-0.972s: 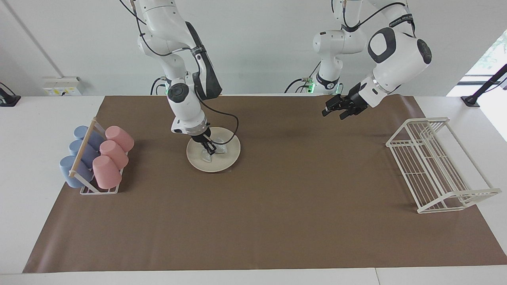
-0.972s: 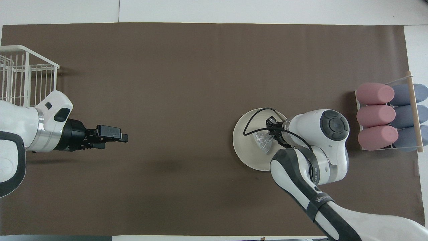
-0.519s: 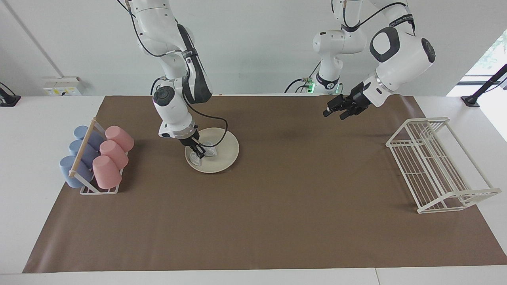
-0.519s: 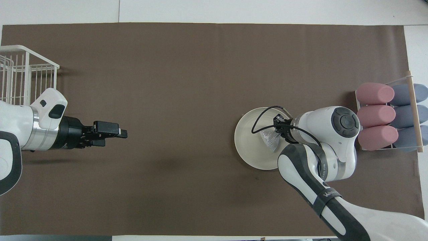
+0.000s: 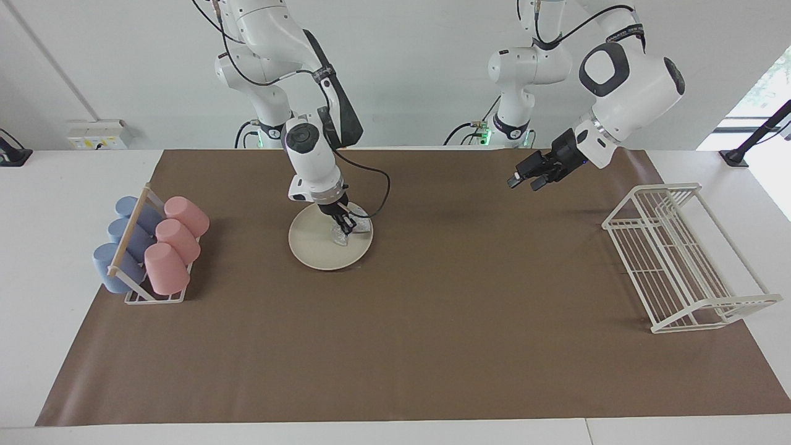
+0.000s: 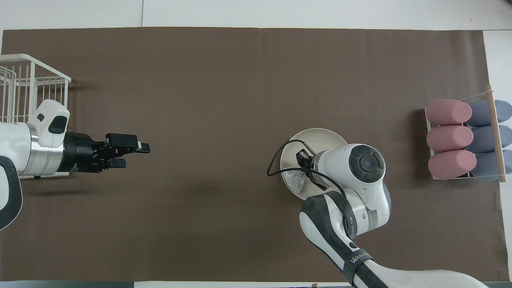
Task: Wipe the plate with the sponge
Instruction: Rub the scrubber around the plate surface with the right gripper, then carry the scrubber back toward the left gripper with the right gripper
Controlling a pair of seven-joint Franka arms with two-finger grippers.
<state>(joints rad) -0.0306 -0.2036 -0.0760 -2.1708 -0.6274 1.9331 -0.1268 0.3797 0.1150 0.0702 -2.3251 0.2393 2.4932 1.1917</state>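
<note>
Wiping is the step in hand: the right gripper [image 5: 344, 228], pinched on the sponge [image 5: 343, 235], presses it onto the plate [image 5: 312, 244], on the part toward the left arm's end. The next move likely calls for sweeping over the bare part toward the cups [image 5: 176, 244]. Well apart from the plate, the left gripper [image 5: 525, 180] waits in the air, fingers spread.

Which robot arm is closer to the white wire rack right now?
Left. Its tool hangs over the mat near the white wire rack; the right tool is down on the plate.
</note>
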